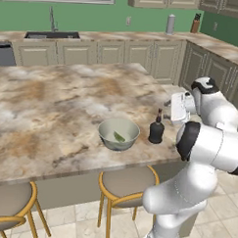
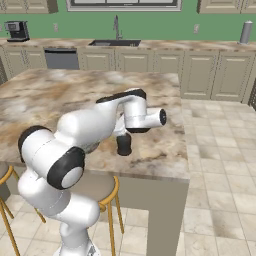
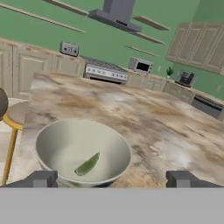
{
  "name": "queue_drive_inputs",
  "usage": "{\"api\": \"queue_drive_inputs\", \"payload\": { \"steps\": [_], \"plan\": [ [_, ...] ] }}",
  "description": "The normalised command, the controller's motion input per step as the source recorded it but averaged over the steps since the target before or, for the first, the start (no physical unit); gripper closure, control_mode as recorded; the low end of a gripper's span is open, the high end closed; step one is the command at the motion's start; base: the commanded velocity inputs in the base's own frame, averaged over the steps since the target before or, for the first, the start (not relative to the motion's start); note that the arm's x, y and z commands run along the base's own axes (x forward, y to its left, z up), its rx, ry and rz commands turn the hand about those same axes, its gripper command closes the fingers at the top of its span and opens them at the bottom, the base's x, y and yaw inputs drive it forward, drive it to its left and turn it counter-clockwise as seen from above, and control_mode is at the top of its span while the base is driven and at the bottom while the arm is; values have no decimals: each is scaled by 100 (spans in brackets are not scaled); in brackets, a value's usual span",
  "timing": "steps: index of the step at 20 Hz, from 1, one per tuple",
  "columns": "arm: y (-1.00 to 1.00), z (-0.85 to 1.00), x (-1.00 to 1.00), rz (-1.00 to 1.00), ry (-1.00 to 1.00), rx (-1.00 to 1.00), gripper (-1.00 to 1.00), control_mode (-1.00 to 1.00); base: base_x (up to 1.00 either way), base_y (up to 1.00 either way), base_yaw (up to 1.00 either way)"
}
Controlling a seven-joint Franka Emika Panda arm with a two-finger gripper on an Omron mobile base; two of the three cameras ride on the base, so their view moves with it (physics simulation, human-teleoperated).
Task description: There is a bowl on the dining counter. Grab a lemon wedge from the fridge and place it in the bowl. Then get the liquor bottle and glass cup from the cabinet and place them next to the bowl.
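- Two fingertips of the tool (image 3: 112, 178) stand wide apart, holding nothing.
- The bottle (image 1: 156, 130) stands upright just beside the bowl (image 1: 119, 133) on the worktop (image 1: 48, 108); likely heavy, slippery glass, best gripped at the neck.
- The lemon wedge (image 3: 87, 165) lies in the bowl.

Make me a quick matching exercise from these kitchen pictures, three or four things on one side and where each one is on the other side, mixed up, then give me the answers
Things:
1. lemon wedge
2. liquor bottle
3. bowl
4. knife block

Places:
A. on the back counter, by the corner
B. on the dining counter, near its front edge above a stool
C. inside the bowl
D. standing on the counter just right of the bowl in the left base view

Pairs: 1-C, 2-D, 3-B, 4-A
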Motion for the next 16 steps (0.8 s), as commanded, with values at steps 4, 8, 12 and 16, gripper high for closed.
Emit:
{"api": "queue_drive_inputs", "payload": {
  "steps": [4, 8, 12, 16],
  "plan": [
    [-1, 66, -55, -9, -4, -4, -100, -100, 0, 0, 0],
    [0, 59, -58, -13, 0, -3, -100, -100, 0, 0, 0],
    [0, 55, -69, -13, 0, -2, -100, -100, 0, 0, 0],
    [0, 52, -86, -16, 0, 0, -100, -100, 0, 0, 0]
  ]
}}
